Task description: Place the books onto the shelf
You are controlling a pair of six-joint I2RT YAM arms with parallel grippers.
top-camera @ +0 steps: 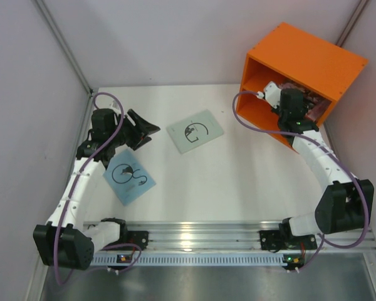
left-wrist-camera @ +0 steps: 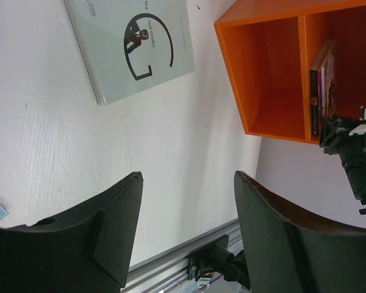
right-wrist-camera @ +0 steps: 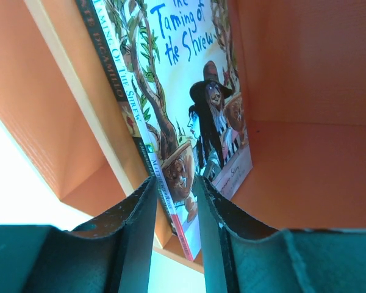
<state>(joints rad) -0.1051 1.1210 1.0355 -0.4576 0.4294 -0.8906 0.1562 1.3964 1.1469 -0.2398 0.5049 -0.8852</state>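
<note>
White tabletop [top-camera: 250, 182], orange shelf [top-camera: 313, 59] at two o'clock. Inside it, the right gripper [right-wrist-camera: 175, 201] straddles the illustrated book [right-wrist-camera: 189, 79], jaws narrow; whether it is clamped I cannot tell. At ten, the left gripper [left-wrist-camera: 189, 207] gapes empty. Shelving seems underway. Next: let go, back out straight, and fetch the pale green book [top-camera: 195, 131].
</note>
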